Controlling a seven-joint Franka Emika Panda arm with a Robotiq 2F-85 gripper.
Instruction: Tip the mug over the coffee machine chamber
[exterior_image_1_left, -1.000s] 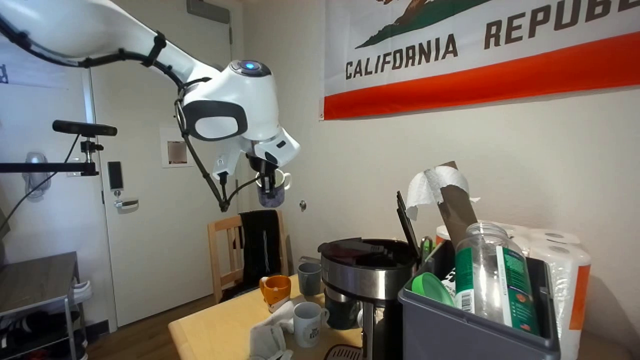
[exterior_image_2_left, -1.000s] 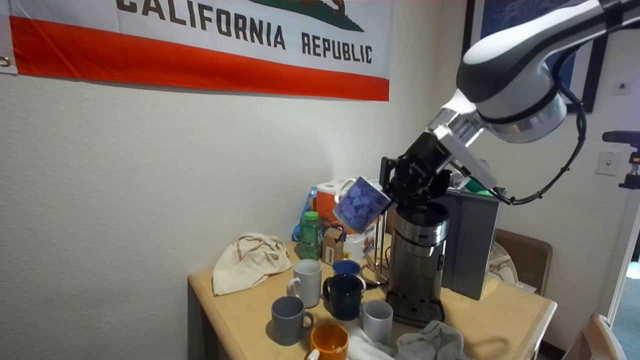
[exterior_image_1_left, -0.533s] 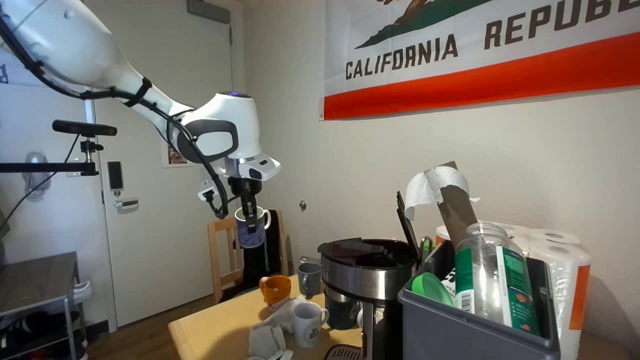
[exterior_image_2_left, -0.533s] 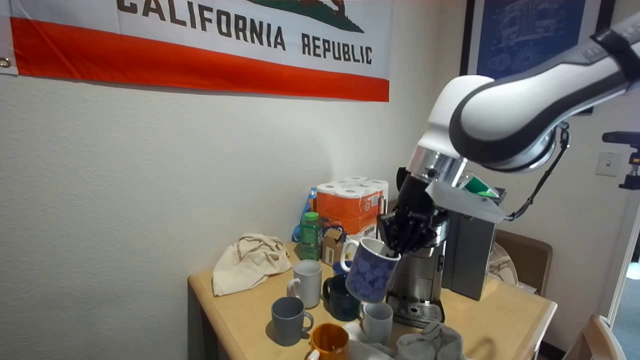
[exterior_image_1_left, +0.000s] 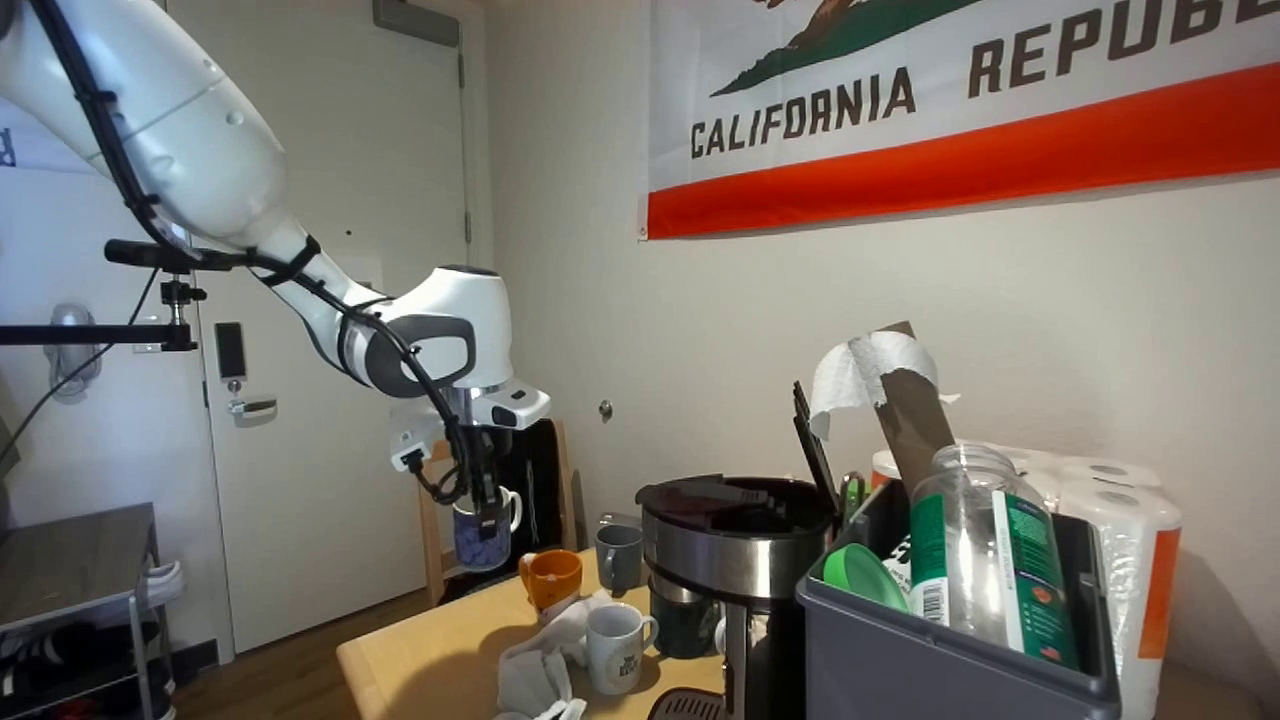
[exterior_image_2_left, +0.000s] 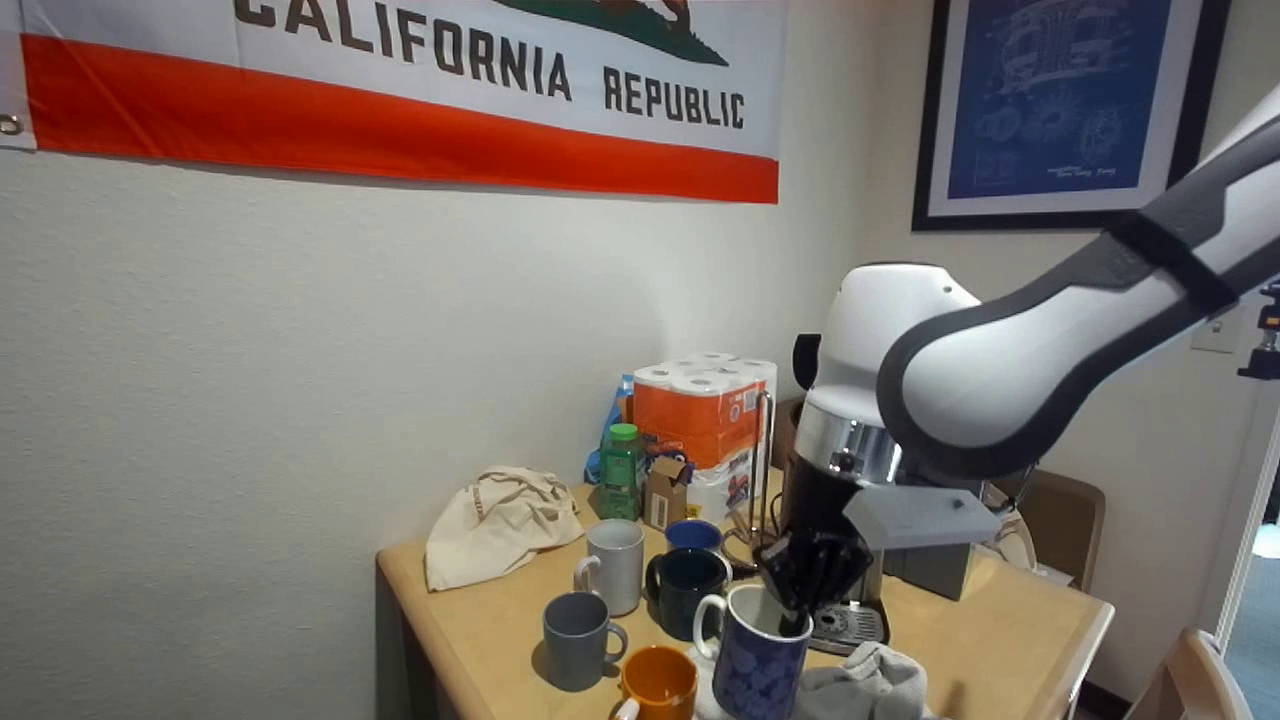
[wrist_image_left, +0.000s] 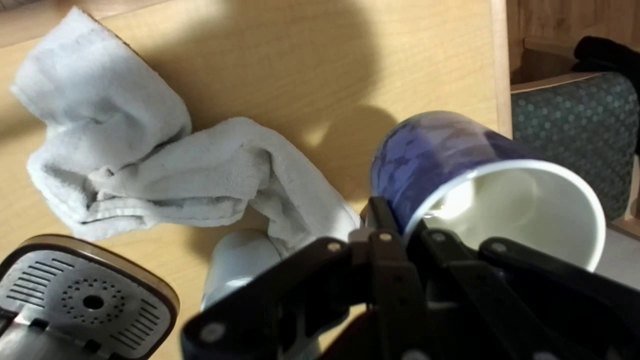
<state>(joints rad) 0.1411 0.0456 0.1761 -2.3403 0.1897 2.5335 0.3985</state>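
Observation:
The mug (exterior_image_1_left: 482, 543) is blue-purple patterned with a white rim and inside. It also shows in an exterior view (exterior_image_2_left: 760, 668) and in the wrist view (wrist_image_left: 435, 150). My gripper (wrist_image_left: 400, 219) is shut on its wall, one finger inside and one outside. The gripper also shows in both exterior views (exterior_image_1_left: 488, 508) (exterior_image_2_left: 797, 612). The mug hangs above the table, nearly upright with a slight tilt, its handle away from the fingers. The coffee machine chamber (exterior_image_1_left: 780, 505) is the dark-rimmed top well of the black and steel machine. The mug is apart from it and lower than its rim.
An orange mug (exterior_image_1_left: 552, 578), a white cup (exterior_image_1_left: 614, 652) and a grey mug (exterior_image_2_left: 576, 640) stand near the held mug. A crumpled cloth (wrist_image_left: 225, 170) lies below. The machine's drip tray (wrist_image_left: 93, 320) juts out. A grey bin (exterior_image_1_left: 950, 685) stands beside the machine.
My gripper has carried the mug down and away from the coffee machine, toward the table's edge. The mug has turned from tilted to nearly upright. The grip on it stays.

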